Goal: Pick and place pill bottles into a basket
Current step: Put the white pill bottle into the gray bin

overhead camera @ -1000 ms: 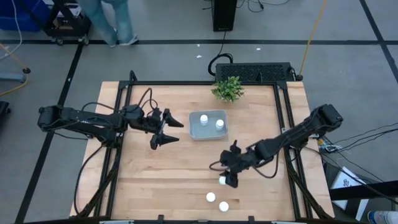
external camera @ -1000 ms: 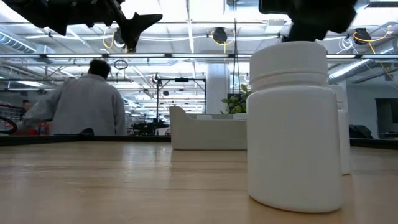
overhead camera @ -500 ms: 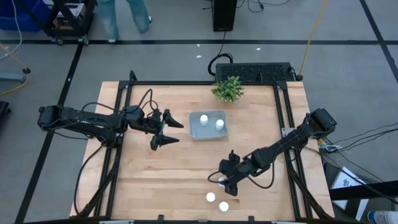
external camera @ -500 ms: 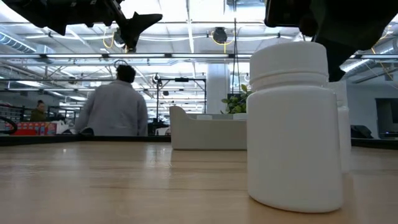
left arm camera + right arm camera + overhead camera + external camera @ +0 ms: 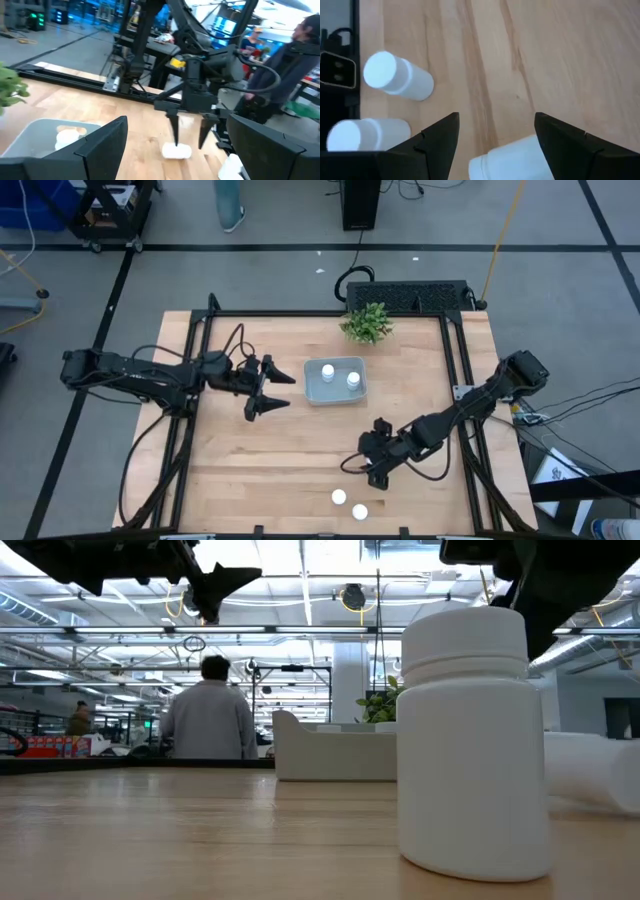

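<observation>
The right claw (image 5: 362, 471) hangs low over the counter (image 5: 250, 470) with its fingers spread wide, gripping nothing. A pill bottle (image 5: 176, 150) lies on its side on the wood right under the gap between the fingertips; from the left wrist view the tips stand just above it, and I cannot tell whether they touch it. In the right wrist view that toppled bottle (image 5: 512, 160) shows between the two fingers. Two more pill bottles (image 5: 339, 497) (image 5: 359, 511) stand upright on the counter just beyond this claw, toward the near edge.

The left claw (image 5: 272, 390) waits above the counter, fingers also wide and empty. The basket (image 5: 335, 396) sits just beside it, holding two pill bottles (image 5: 327, 371) (image 5: 352, 379). A small plant (image 5: 366, 323) stands past the basket.
</observation>
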You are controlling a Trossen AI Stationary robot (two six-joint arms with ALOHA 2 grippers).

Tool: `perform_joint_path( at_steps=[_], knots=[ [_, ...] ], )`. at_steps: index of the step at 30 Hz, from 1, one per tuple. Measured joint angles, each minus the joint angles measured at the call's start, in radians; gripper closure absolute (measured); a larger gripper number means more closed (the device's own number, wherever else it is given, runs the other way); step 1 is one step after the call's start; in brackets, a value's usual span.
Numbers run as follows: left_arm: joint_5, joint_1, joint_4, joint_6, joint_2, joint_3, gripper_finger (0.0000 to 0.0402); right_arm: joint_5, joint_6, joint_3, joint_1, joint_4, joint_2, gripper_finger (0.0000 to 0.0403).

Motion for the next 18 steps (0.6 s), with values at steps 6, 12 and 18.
perform_joint_path(
  at_steps=[6,12,18],
  knots=[
    [-0.073,-0.011,-0.028,0.024,0.000,0.000,0.0055,0.021,0.139,0.000,0.011,-0.072,-0.002,0.0151],
    [-0.072,-0.011,-0.063,0.036,0.000,0.000,0.0055,-0.034,0.333,0.000,0.029,-0.144,-0.002,0.0153],
    [-0.064,-0.011,-0.063,0.040,0.000,0.000,0.0055,-0.055,0.485,-0.001,0.025,-0.255,0.008,0.0153]
  ],
)
